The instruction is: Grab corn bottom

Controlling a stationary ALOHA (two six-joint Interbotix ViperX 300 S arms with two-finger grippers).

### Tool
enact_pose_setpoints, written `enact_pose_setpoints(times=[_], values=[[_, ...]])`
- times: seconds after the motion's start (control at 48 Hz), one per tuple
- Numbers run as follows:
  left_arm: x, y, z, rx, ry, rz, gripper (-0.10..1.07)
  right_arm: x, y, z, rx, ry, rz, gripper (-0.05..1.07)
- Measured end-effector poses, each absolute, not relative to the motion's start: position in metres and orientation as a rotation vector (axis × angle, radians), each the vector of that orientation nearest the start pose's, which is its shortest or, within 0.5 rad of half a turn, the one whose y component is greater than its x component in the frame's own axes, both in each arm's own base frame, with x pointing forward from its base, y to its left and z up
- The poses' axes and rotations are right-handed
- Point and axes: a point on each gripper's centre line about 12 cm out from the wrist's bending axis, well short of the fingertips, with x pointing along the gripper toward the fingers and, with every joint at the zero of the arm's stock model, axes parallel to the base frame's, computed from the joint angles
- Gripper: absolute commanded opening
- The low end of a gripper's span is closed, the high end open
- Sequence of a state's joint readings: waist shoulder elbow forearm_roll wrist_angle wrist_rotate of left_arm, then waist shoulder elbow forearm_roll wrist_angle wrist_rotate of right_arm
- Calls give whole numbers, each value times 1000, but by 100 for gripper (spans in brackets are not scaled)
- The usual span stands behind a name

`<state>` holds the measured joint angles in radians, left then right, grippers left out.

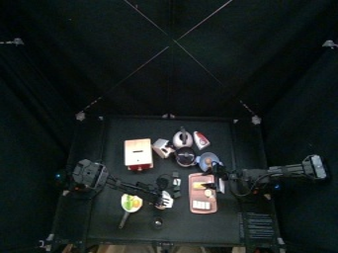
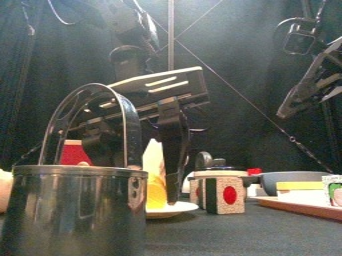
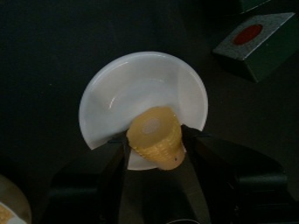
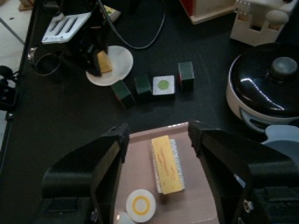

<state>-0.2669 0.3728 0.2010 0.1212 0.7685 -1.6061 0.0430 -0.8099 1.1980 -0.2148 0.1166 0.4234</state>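
A pale yellow piece of corn (image 3: pixel 156 140) stands upright at the rim of a white plate (image 3: pixel 135 92). My left gripper (image 3: pixel 156 154) is shut on the corn, one jaw on each side. In the front view the corn (image 2: pixel 156 175) stands on the plate (image 2: pixel 174 209) under the black left gripper (image 2: pixel 171 140). From the top the plate (image 1: pixel 132 204) is at the table's front middle. My right gripper (image 4: pixel 158 136) is open and empty above a pink tray (image 4: pixel 193 175) at the front right.
A steel pot with a bail handle (image 2: pixel 74 205) stands close to the front camera. Green blocks (image 4: pixel 152 86) lie between plate and tray. A yellow block (image 4: pixel 167 166) and a ring slice (image 4: pixel 142 206) lie on the tray. A black pot (image 4: pixel 271 83) is behind.
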Motion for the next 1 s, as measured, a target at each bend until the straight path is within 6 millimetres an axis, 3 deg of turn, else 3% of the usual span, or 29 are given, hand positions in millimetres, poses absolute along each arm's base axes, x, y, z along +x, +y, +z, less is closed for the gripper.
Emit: enact_pose_setpoints(times=[0.292, 0.646, 1.0], values=[[432, -103, 108, -1010, 1110, 837, 64, 205, 6, 207, 187, 502, -33, 90], [424, -93, 130, -919, 1079, 839, 63, 205, 6, 206, 185, 502, -33, 90], [421, -91, 128, -897, 1085, 849, 63, 205, 6, 206, 185, 503, -35, 90]])
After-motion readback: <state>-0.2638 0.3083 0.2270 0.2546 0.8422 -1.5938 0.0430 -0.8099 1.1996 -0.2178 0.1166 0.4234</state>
